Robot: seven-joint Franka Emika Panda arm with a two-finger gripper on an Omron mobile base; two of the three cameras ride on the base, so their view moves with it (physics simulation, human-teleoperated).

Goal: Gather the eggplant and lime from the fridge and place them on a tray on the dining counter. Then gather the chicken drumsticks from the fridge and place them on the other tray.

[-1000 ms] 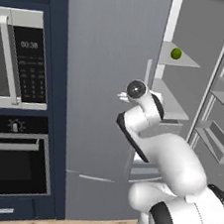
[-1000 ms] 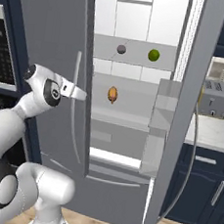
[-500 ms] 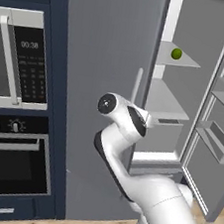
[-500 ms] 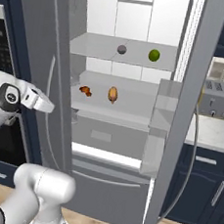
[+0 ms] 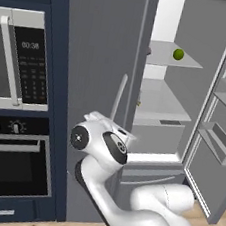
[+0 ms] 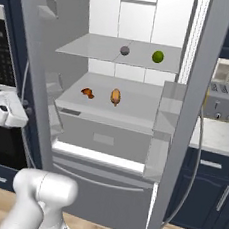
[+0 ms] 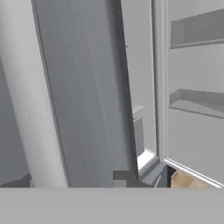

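The robot's fingers (image 7: 142, 178), set apart with the door's handle between them, sit at the bottom of the hand view, hard against the grey face of the fridge's left door (image 7: 83, 96), whose edge runs top to bottom through the middle of the frame. In the left base view the white arm (image 5: 100, 148) curls up from the lower right to the centre, its wrist just in front of that door's (image 5: 99, 58) long handle (image 5: 118, 99). In the right base view the wrist (image 6: 6, 114) shows at the left edge, beside the open door. Inside the fridge (image 6: 132, 18), the lime (image 6: 158, 56) rests on the upper shelf at upper centre-right, with a small dark round item (image 6: 125, 50), likely the eggplant, just to its left. On the shelf below lie two chicken drumsticks (image 6: 115, 96), apart from each other, at centre frame. A microwave (image 5: 21, 62) and an oven (image 5: 12, 162) fill the left of the left base view; a toaster (image 6: 223, 101) stands on the worktop (image 6: 219, 141) at the right edge of the right base view.
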